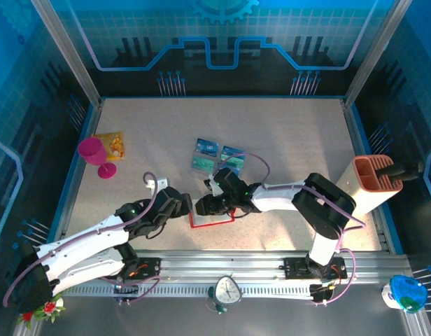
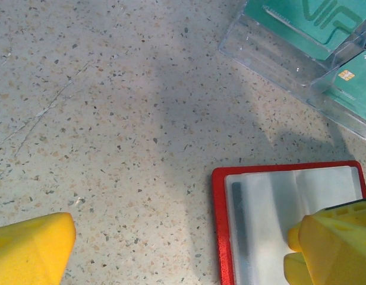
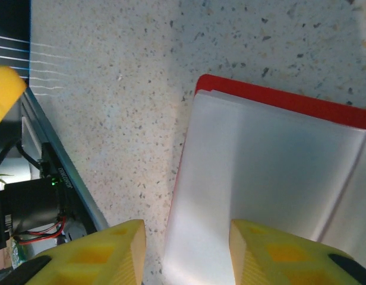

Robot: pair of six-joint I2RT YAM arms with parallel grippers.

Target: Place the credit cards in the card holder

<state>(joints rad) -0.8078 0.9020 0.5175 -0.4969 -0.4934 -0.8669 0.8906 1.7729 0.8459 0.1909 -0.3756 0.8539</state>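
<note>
Credit cards (image 1: 218, 157) lie beyond the opened card holder (image 1: 214, 219), toward the worktop's far edge. The right end effector (image 3: 186, 249), part-open and empty, looks nearer; the left end effector (image 2: 183, 243) gapes wide.

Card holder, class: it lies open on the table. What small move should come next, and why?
Probably keep the right tool low and close it on a clear sleeve of the card holder: it looks empty, and that tool holds nothing.

Your top camera looks down from above and behind the arm bases (image 1: 308, 267), taking in the whole surface (image 1: 285, 140). Both wrist cameras hang close over it, facing downward; all three views share the open red card holder (image 2: 217, 225).
</note>
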